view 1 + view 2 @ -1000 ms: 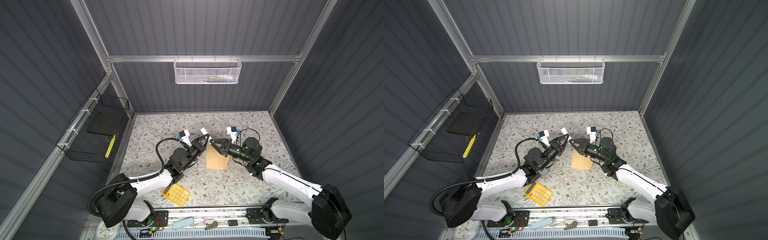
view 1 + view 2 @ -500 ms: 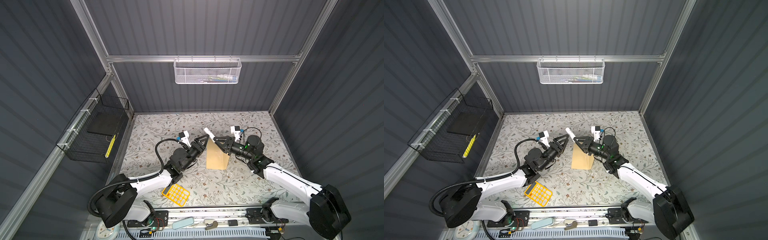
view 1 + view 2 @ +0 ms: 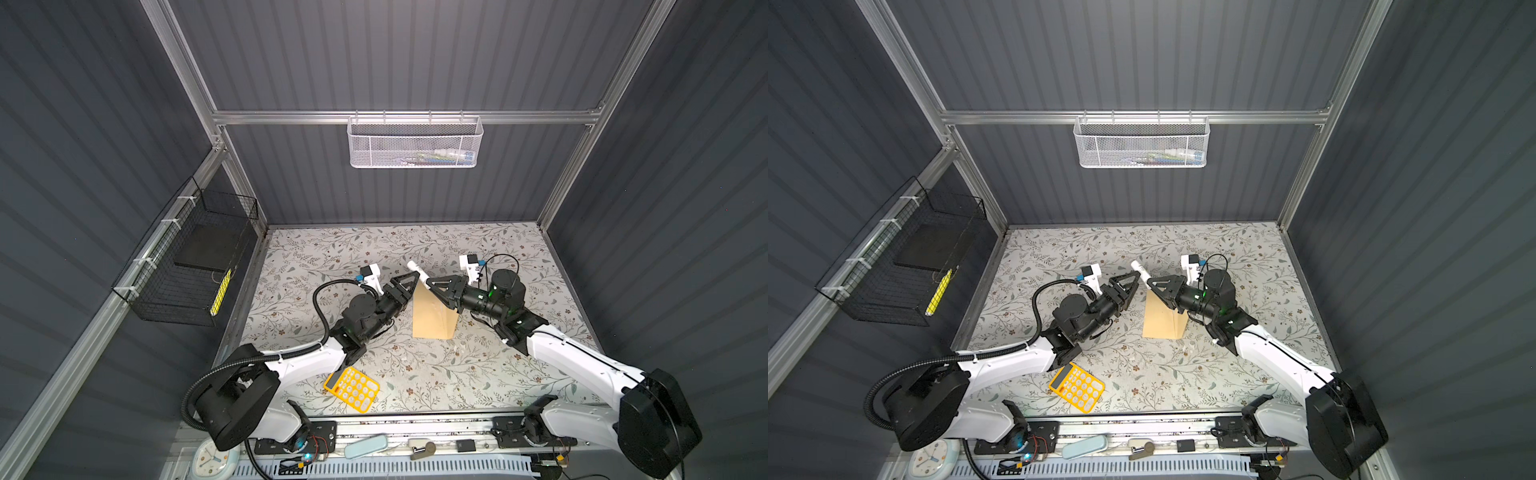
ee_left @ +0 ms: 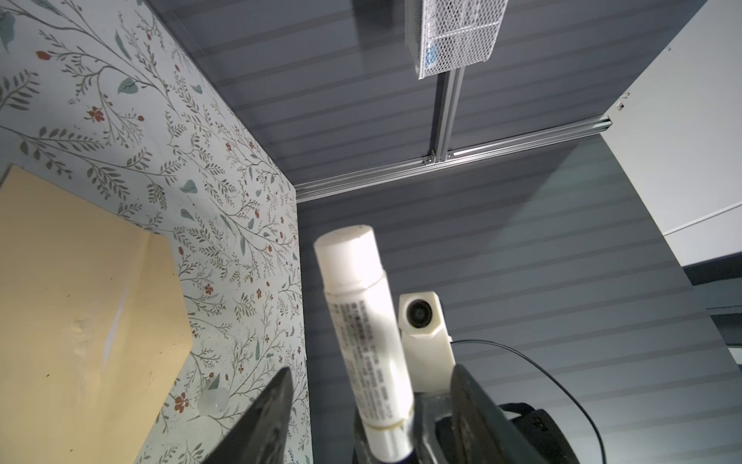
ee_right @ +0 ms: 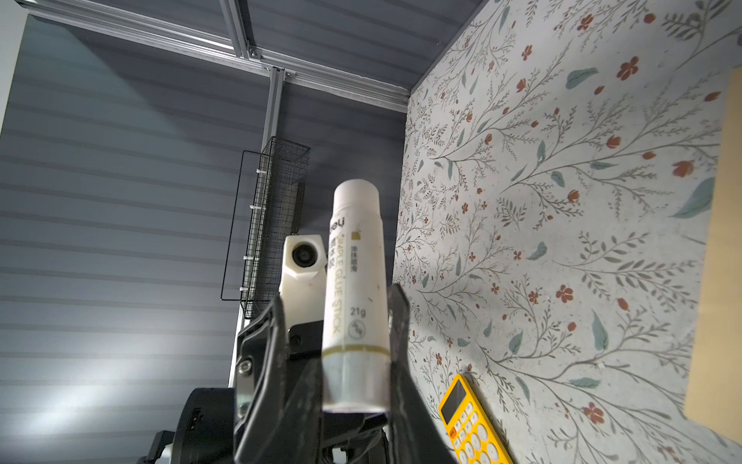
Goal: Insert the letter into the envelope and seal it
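Back toward the left arm's base, well behind its end effector, a yellow calculator (image 3: pixel 352 388) lies on the floral surface (image 3: pixel 457 374), out of the work.

The envelope (image 3: pixel 432 320) lies flat on the surface just beneath and between the two end effectors. No white sheet shows in any view, so the letter is probably already inside it. From here I cannot tell whether the flap is folded down or glued.

Above the envelope's far end, the right end effector (image 3: pixel 426 283) is clamped on the lower body of a white glue stick (image 5: pixel 355 281), whose capped end points up and away. The left end effector (image 4: pixel 369 381) faces it with its jaws spread to either side of the tube and touching neither side.

So the step in hand looks like sealing, with the glue stick being handled between the two arms. If the flap is unglued, the next move needs the left jaws to close on the cap and pull it off along the tube's axis while the right keeps its grip. If it is glued, the stick can be set aside, clear of the envelope, and the flap pressed flat.
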